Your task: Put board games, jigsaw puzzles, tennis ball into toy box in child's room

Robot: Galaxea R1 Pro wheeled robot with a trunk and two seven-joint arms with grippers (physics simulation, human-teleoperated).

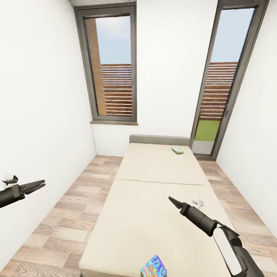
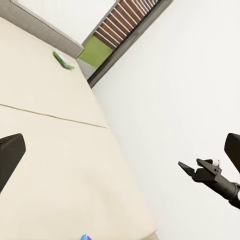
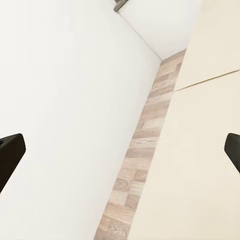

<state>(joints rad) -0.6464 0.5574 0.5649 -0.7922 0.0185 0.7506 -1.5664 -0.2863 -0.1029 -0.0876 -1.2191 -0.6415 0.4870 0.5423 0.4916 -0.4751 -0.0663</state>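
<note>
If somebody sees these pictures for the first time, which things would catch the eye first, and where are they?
The long beige bed fills the middle of the room, running toward two tall grey-framed windows. Two bright spots stand out on it: a small green flat box near the grey headboard, and a blue printed box at the near edge. The two dark arms reach in from both sides.

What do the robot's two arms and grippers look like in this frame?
Both arms are dark grey to black and tube-shaped, each ending in a slim black gripper with two pointed fingers: left gripper, right gripper. The right arm carries a white oblong panel on its forearm. No cables or markings are visible.
</note>
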